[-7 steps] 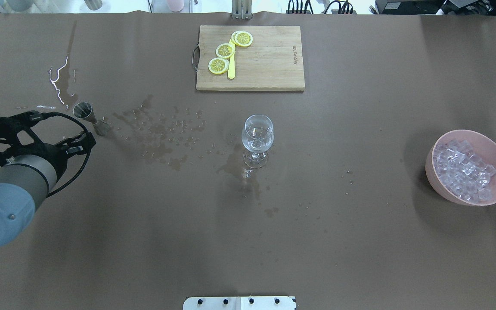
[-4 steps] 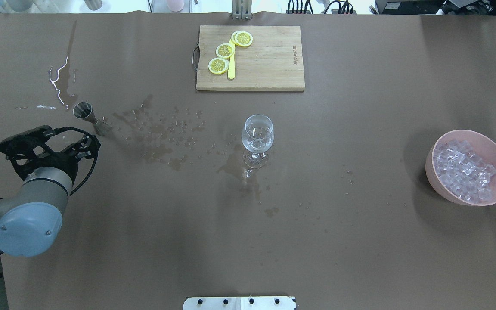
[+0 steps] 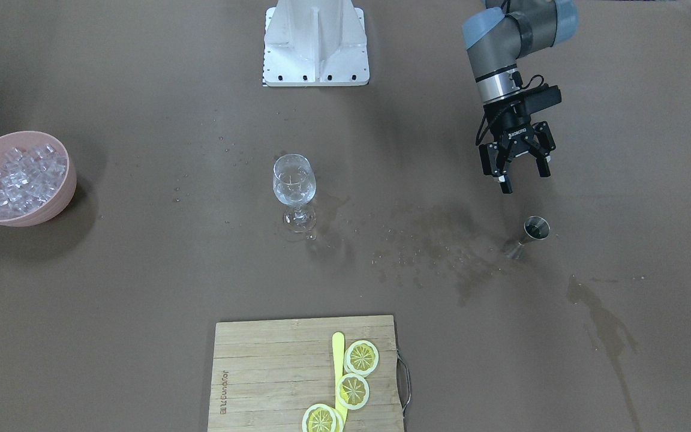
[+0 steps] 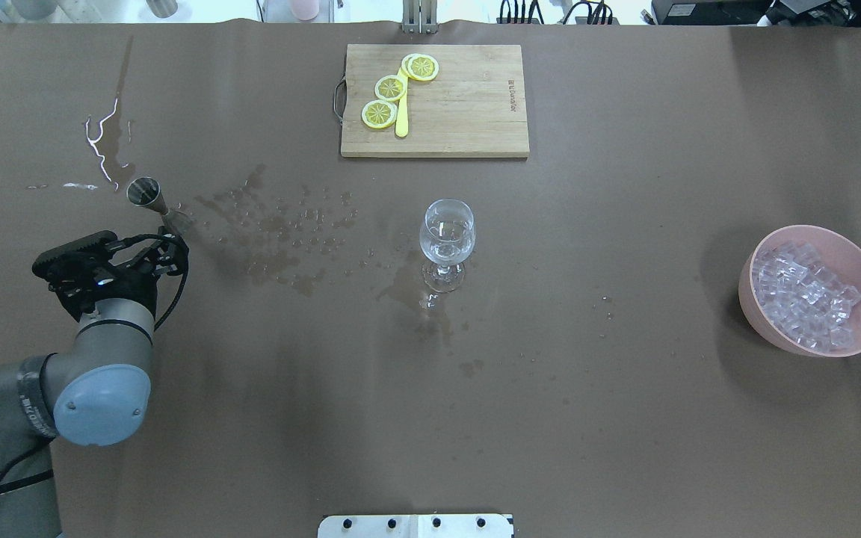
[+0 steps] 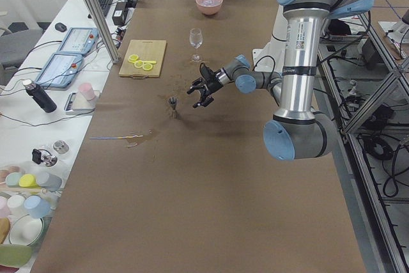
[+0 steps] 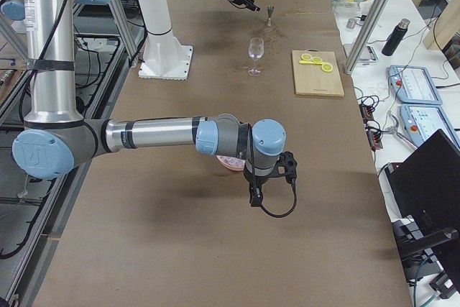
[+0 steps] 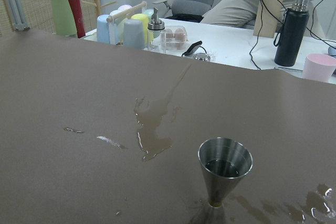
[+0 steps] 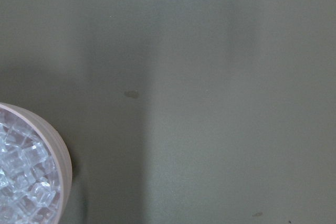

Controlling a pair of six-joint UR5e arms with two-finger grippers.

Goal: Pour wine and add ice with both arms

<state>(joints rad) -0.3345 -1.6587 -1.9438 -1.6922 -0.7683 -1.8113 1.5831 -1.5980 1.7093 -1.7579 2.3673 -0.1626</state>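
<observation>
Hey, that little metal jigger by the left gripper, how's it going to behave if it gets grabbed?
The jigger looks top-heavy, a wide cup on a pinched waist, so a sideways nudge probably tips it. Smooth steel beside puddles may slip. It seems to hold liquid, so tilting likely spills.

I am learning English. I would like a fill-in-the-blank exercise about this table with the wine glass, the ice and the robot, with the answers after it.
1. The ice lies in a ___ bowl.
2. The lemon slices lie on a wooden cutting ___.
3. The left claw hovers near the metal jigger with its jaws ___.
4. The wine glass stands ___ on the table.

Missing words: pink; board; open; upright.
</observation>
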